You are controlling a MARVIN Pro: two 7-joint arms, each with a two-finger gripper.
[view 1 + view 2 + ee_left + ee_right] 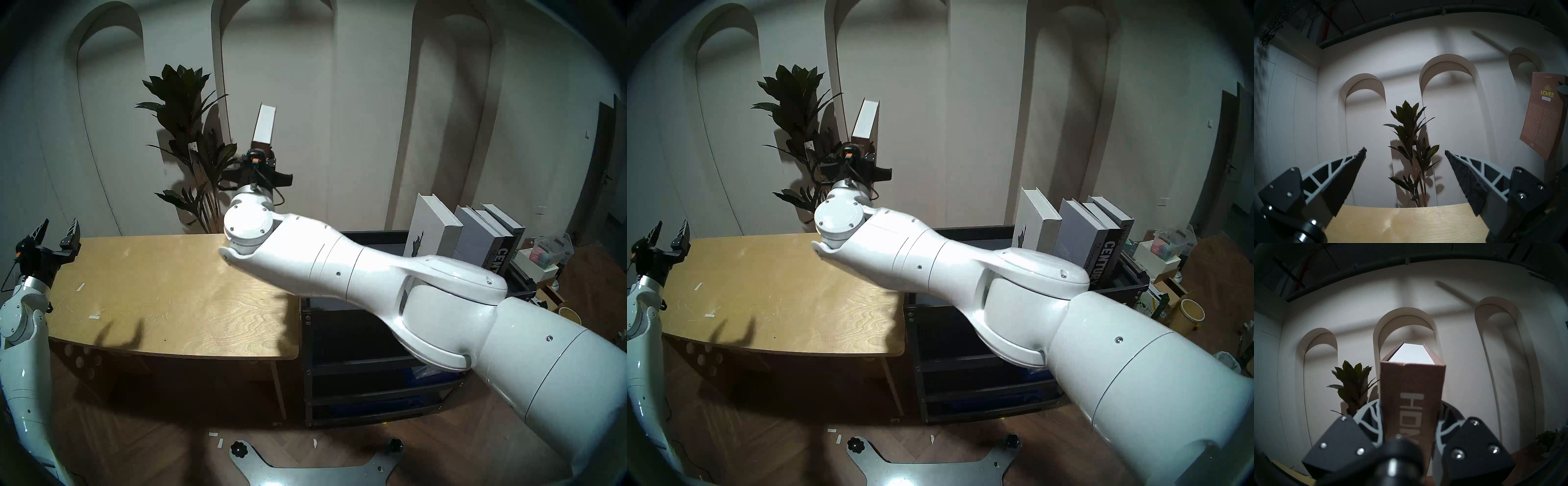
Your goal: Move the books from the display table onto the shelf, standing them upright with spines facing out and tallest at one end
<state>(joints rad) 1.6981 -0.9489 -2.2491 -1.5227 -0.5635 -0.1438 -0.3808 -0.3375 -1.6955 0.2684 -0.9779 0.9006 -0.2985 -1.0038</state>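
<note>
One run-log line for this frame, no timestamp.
right gripper: shut on HOMES book, held aloft | left gripper: open, empty | shelf: four books upright | display table: no books

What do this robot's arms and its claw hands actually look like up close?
Both arms are glossy white rounded shells with small dark screws and thin seam lines. The left gripper and right gripper are black, each with two pointed fingers braced by pale grey lattice ribs, thin black cables and a small orange tag.

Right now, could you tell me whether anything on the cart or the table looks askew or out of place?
On the black cart, the white Statue of Liberty book stands apart from the three upright books, leaving a gap at the top. The right gripper holds the brown HOMES book above the plywood table. Nothing looks damaged.
</note>
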